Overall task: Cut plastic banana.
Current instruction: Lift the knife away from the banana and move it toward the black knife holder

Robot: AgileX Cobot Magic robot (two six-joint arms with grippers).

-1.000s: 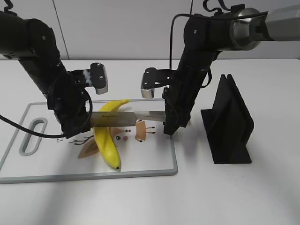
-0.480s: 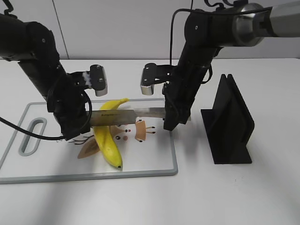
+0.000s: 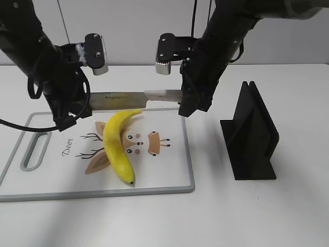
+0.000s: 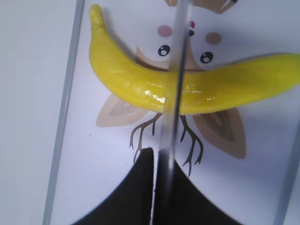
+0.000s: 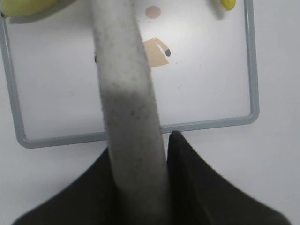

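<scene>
— Lying whole on the cutting board (image 3: 169,180), the plastic banana (image 3: 116,146) sits beneath both pincers, over the deer print.

— And the knife (image 3: 134,100)?

— Held level above it: the left gripper (image 3: 72,105) pinches the blade's tip end, the right gripper (image 3: 191,100) clamps the handle. A black stand (image 3: 252,136) sits right of that one.

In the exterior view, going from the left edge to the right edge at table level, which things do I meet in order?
Handle slot of the cutting board → printed word "Deer" → plastic banana → small deer drawing → right rim of the board → black stand.
</scene>
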